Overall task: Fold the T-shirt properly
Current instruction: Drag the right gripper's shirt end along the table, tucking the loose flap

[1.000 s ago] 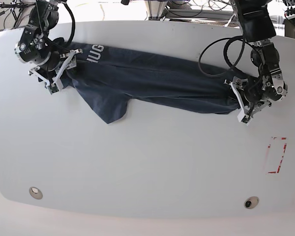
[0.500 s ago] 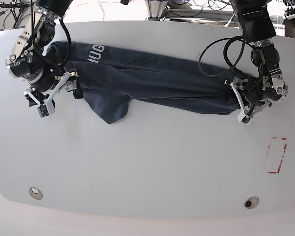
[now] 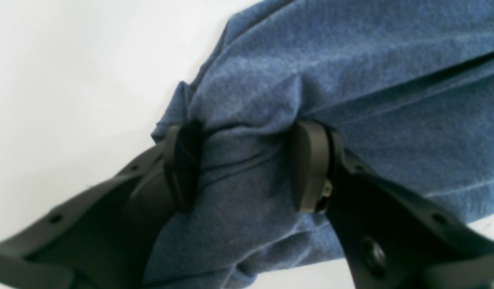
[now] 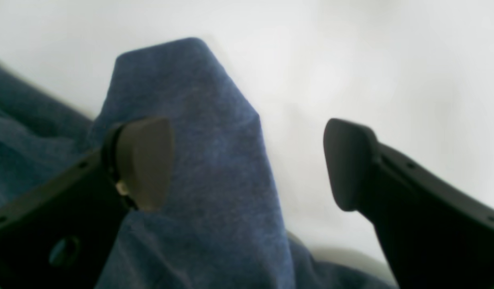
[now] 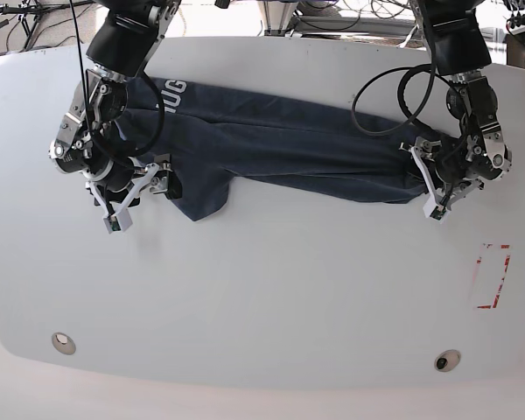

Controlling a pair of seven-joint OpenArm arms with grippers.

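Right now my left gripper [image 3: 247, 168] is clamped on a bunched fold at one end of the T-shirt [image 5: 280, 140], at the right of the base view. Both pads [image 3: 307, 168] press into the blue cloth, which puckers between them just beside the bare white table [image 5: 271, 297].

My right gripper [image 4: 247, 160] stands wide apart, holding nothing. One pad [image 4: 144, 160] hangs over a pointed flap of the shirt; the other hangs over bare table, and whether either touches the cloth I cannot tell. In the base view this gripper [image 5: 140, 192] sits at the shirt's other end, beside the flap that hangs toward the near side.

The shirt lies stretched in a long, rumpled band across the far half of the table, with white lettering [image 5: 171, 88] showing near my right arm.
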